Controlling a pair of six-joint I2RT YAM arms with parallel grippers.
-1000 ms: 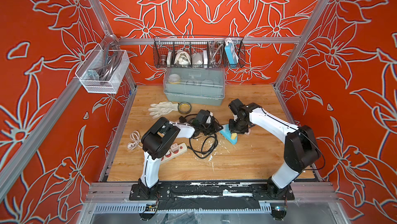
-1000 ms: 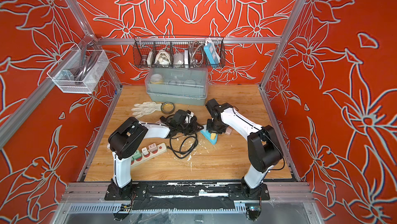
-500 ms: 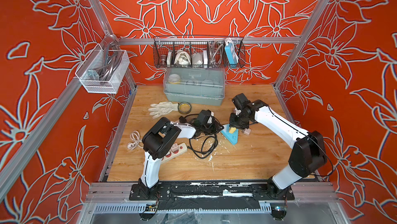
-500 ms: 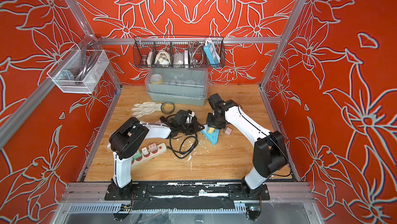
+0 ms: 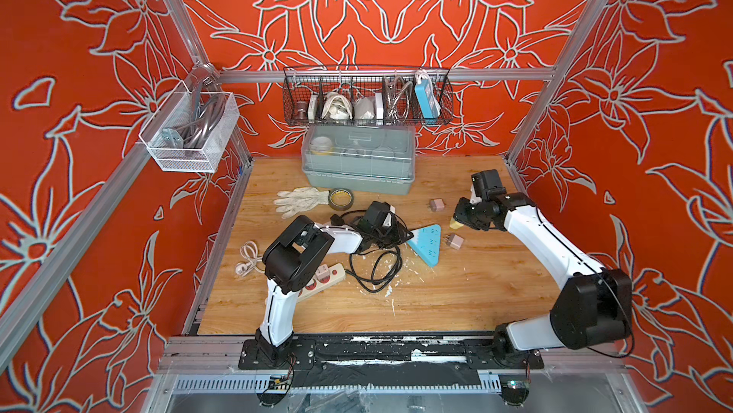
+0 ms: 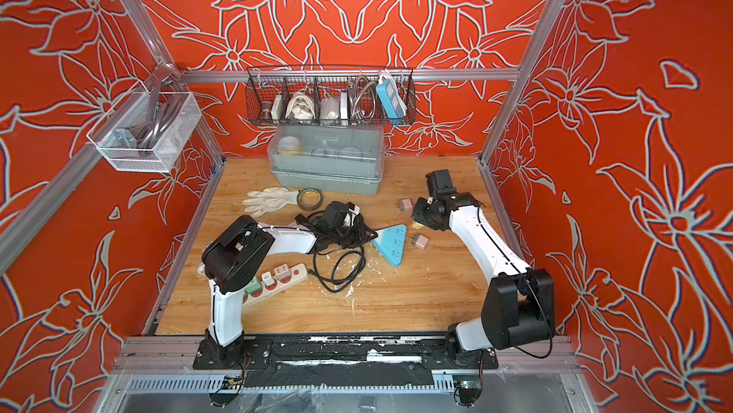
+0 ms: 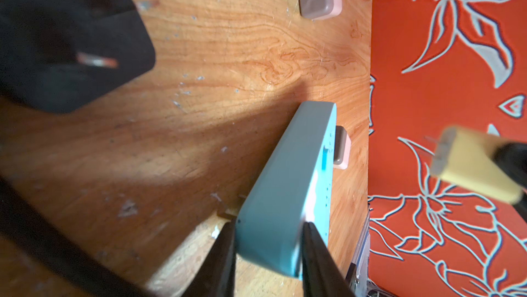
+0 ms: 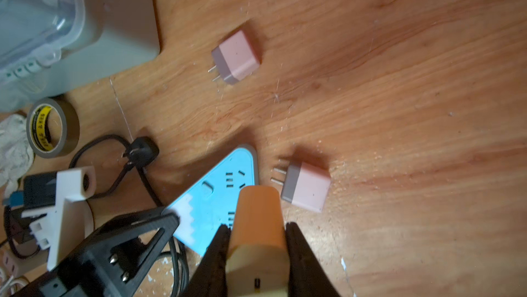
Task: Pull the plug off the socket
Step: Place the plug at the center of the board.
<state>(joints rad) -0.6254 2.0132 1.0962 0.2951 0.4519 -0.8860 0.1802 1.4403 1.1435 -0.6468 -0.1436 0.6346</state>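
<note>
A blue triangular socket (image 5: 426,246) (image 6: 390,244) lies on the wooden table. My left gripper (image 7: 268,231) is shut on one end of the socket (image 7: 285,181), one finger on each face. My right gripper (image 8: 256,227) (image 5: 462,220) is shut on a yellow plug (image 8: 258,215) (image 5: 456,225). It holds the plug in the air just right of the socket, clear of it. In the left wrist view the plug (image 7: 470,167) hangs free with its bare prongs showing.
Two pink plugs (image 5: 436,204) (image 5: 455,240) lie loose by the socket. A black cable (image 5: 377,268) coils in front of the left arm, with a white power strip (image 5: 321,278) beside it. A tape roll (image 5: 341,199), a glove (image 5: 301,201) and a grey lidded box (image 5: 357,169) sit behind.
My right gripper has risen and moved right with the yellow plug, which sat on the blue socket a second ago. The left gripper and the socket have stayed put.
</note>
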